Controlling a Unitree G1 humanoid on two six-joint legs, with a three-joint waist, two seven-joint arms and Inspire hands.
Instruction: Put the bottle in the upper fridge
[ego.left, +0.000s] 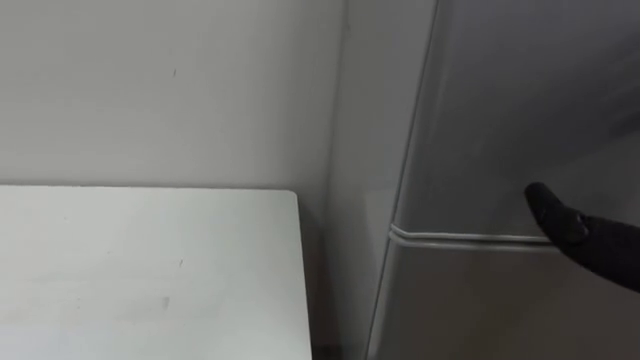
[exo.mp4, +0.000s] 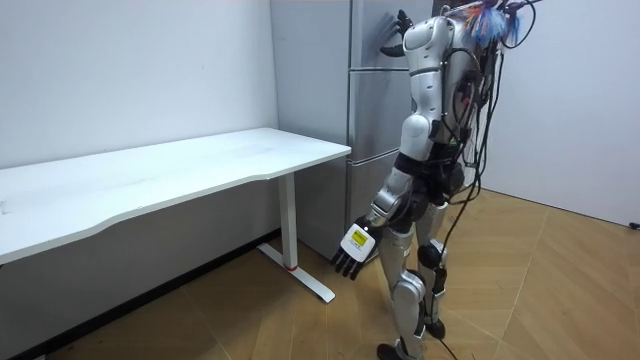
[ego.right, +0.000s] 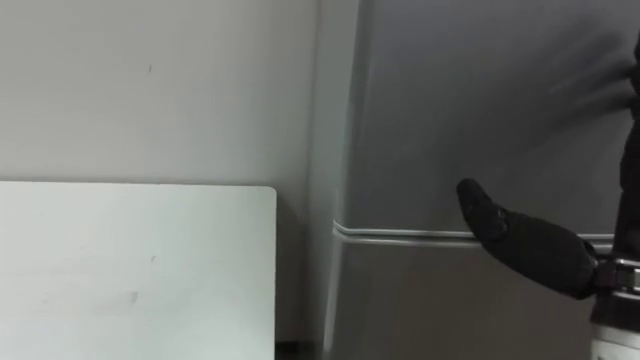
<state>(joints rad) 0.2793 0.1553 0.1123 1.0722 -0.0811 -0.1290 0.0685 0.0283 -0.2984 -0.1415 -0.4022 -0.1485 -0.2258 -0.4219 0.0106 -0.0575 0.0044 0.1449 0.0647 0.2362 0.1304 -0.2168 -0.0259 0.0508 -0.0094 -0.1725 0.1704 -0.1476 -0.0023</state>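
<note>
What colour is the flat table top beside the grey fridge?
White; the table top shows best in the room view.

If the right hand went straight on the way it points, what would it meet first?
Probably the fridge's upper door, just above the seam; the right hand points up-left along it. Depth is unclear: it may already touch.
</note>
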